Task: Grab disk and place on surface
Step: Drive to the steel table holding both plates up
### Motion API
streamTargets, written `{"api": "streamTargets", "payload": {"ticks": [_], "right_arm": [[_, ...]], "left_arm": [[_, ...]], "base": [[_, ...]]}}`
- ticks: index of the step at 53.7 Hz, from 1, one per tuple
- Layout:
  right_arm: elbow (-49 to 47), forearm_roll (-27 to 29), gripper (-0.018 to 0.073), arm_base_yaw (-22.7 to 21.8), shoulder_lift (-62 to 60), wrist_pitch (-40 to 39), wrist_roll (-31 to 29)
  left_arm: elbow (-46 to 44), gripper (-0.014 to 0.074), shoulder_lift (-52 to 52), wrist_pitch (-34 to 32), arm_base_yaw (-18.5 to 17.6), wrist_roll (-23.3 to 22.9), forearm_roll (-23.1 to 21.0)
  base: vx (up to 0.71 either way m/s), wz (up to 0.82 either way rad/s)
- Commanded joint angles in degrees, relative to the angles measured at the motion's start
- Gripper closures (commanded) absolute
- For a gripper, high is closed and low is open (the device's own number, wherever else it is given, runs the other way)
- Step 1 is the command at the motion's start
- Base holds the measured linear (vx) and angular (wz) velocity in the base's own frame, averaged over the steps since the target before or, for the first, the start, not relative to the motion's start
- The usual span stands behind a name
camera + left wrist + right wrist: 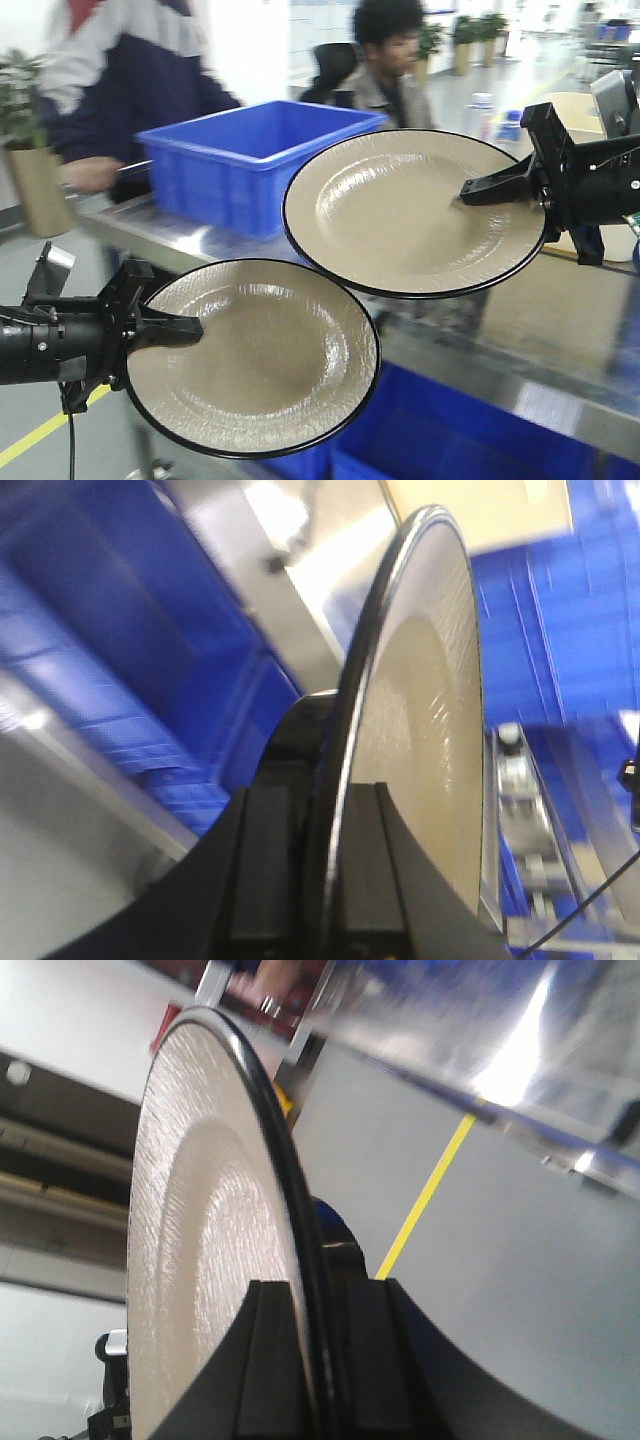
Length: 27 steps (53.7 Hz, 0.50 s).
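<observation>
Two beige disks with black rims are held in the air, both tilted toward the front camera. My left gripper [193, 326] is shut on the left edge of the lower disk [270, 360]. In the left wrist view that disk [430, 710] stands edge-on between the fingers of the left gripper [335, 792]. My right gripper [470, 190] is shut on the right edge of the upper disk [400, 215], seen edge-on [200, 1240] in the right gripper [320, 1288] in its wrist view. The glossy metal tabletop [560, 370] lies below and behind both disks.
A blue bin [250, 150] stands on the metal table behind the disks. Blue crates [440, 440] sit under the table. Two people [385, 60] are behind it, and a potted plant [30, 170] is at the left. A yellow line [425, 1205] marks the floor.
</observation>
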Motion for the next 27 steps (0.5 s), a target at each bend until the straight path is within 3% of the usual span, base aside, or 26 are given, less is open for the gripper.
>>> {"api": "streamTargets", "payload": {"ticks": [1, 27], "right_arm": [[-2.3, 7.1, 0.0567, -0.3, -3.3, -2.3, 0.2], [-2.3, 7.1, 0.0567, -0.3, -3.3, -2.3, 0.2]], "left_arm": [[-2.0, 0.0598, -2.6, 1.5, -0.3, -0.9, -6.5], [-2.0, 0.0598, -2.6, 1.5, -0.3, -0.9, -6.5]], "base": [[0.28, -0.72], [0.25, -0.59]]}}
